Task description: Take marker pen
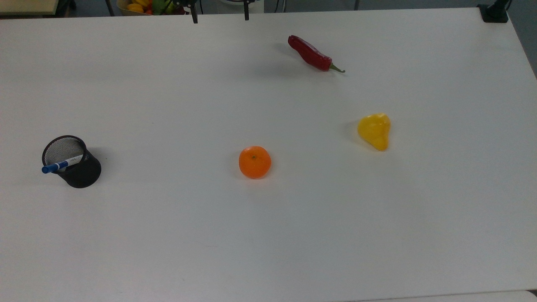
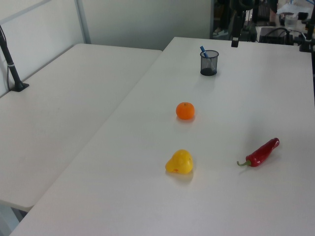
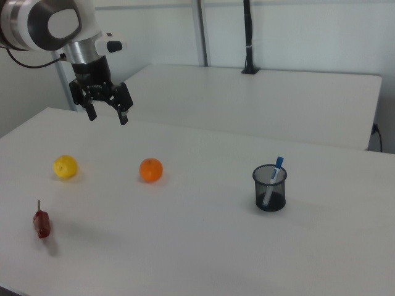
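The black two-finger claw, jaws spread and empty, hangs high over the table, well apart from the slim white blue-capped marker pen, which leans cap-up in the black mesh cup far toward the right view's right.

White surface, bearing four items. At 9 o'clock: black mesh cup, tilted in perspective, holding marker pen, blue cap end poking over rim toward top view's left, white barrel inside. Near centre: orange fruit. At 3 o'clock: yellow pear-shaped fruit. At 12 o'clock: red chilli, green stem pointing toward 4 o'clock. At top edge: two dark fingertips of end effector, set apart.
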`<state>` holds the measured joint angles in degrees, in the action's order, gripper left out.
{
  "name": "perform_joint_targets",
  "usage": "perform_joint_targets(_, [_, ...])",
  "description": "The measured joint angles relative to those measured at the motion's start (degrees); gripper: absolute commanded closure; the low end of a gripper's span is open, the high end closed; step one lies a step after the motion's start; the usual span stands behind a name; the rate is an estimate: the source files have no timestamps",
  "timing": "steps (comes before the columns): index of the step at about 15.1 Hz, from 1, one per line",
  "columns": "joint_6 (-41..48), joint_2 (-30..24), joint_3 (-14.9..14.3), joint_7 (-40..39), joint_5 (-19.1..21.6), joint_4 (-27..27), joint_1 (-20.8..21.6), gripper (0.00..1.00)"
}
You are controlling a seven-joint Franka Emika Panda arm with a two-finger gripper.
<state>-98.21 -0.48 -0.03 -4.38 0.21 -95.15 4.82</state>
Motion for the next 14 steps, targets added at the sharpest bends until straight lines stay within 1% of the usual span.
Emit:
perform_joint_targets(11, [0.1, -0.4, 0.1, 0.0, 0.0, -0.3, 0.8, 0.00])
perform_joint_targets(14, [0.1, -0.8, -0.5, 0.0, 0.0, -0.3, 0.8, 0.00])
